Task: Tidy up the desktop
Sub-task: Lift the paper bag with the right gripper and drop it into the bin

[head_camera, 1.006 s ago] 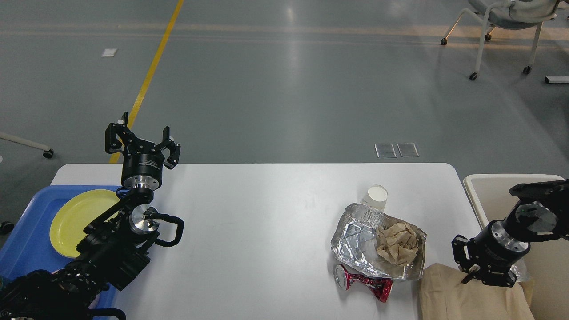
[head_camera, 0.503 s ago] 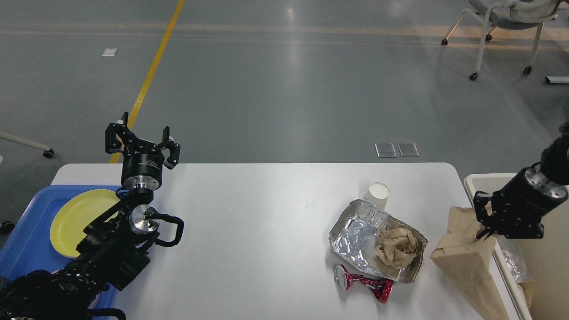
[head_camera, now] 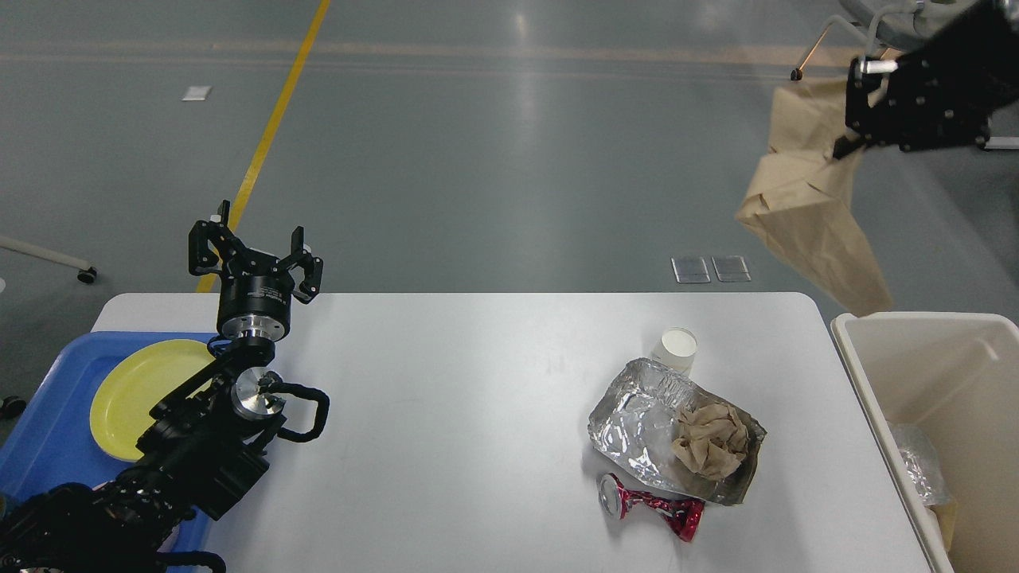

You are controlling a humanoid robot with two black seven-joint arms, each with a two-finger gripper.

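The white desktop fills the lower middle of the head view. On its right part lie a crumpled foil tray holding a wad of brown paper, a crushed red can and a small white cup. My right gripper is raised high at the top right, shut on the top of a brown paper bag that hangs above the far corner of the cream bin. My left gripper stands open and empty over the desktop's far left edge.
A blue tray with a yellow plate sits at the left edge, partly under my left arm. Clear plastic waste lies in the cream bin. A wheeled chair stands on the grey floor at the far right.
My right gripper has lifted the brown paper bag from the desktop's near right corner up and away, high above the bin's far corner. The left arm has not moved.
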